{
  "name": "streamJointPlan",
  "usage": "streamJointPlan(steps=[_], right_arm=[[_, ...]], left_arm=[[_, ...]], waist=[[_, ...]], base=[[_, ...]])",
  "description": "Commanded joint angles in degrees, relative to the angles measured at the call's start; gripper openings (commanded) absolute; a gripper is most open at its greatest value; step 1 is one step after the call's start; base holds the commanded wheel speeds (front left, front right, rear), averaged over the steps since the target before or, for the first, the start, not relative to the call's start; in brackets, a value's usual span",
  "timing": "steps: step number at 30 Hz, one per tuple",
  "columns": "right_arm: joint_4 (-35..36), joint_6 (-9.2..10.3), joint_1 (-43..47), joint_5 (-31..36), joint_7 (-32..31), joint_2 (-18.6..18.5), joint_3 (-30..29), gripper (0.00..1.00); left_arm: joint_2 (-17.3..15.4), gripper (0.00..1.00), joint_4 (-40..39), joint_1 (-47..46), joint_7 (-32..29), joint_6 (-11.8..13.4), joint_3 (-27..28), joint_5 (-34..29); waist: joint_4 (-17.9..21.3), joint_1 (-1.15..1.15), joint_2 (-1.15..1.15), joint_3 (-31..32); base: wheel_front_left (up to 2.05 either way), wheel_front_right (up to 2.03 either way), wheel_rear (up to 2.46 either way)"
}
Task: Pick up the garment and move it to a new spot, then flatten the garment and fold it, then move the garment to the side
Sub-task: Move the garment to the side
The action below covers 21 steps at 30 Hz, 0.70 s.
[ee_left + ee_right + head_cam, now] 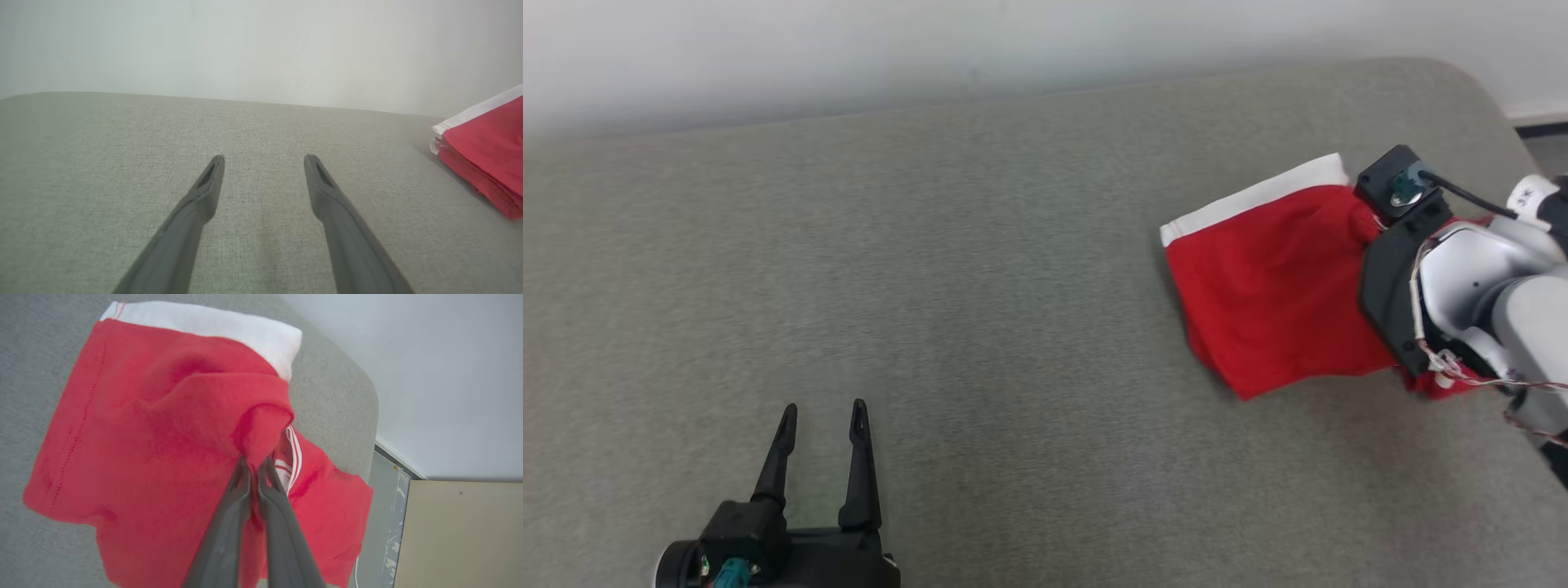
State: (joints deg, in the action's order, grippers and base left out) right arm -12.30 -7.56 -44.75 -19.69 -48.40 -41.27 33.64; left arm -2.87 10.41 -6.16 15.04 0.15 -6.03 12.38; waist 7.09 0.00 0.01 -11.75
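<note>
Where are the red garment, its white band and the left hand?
red garment (1274, 294): head view, middle of the red cloth.
white band (1254, 199): head view, middle of the strip.
left hand (823, 407): head view, midway between its fingertips.

I am looking down on a broad padded surface (980, 269) covered in grey-green woven cloth, flat and smooth, with a rounded corner at the far right. It may be a bed or a couch seat; I cannot tell which from here. Toward my right, near that rounded corner, a red garment (1274, 286) lies directly on the cloth. It is white along its far edge and folded into several stacked layers, with one ridge of fabric bunched upward on its right side.
</note>
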Motion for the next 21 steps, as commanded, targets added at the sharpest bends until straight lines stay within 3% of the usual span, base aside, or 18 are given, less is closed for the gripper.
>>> streamJointPlan(steps=[1, 11, 21], right_arm=[[0.4, 0.19, -0.8, -0.6, -0.2, -1.0, 0.6, 0.00], [-3.7, 0.19, -4.6, 0.2, 6.9, -9.2, 0.9, 0.00], [-14.7, 0.19, -2.1, 1.5, 13.1, -12.1, -6.4, 0.00]], left_arm=[[0.0, 1.00, 0.2, -0.9, 0.1, -0.1, 0.1, -0.1], [-0.1, 1.00, 0.3, -2.9, 0.2, -1.1, 0.4, -1.6], [-0.2, 1.00, -0.3, -4.0, 0.2, -2.4, 0.9, -3.1]], waist=[[4.4, 0.00, -0.01, -2.3], [6.4, 0.00, -0.01, -6.6], [3.4, 0.00, -0.01, -9.3]], base=[[0.00, 0.00, 0.00], [0.00, 0.00, 0.00], [0.00, 0.00, 0.00]])
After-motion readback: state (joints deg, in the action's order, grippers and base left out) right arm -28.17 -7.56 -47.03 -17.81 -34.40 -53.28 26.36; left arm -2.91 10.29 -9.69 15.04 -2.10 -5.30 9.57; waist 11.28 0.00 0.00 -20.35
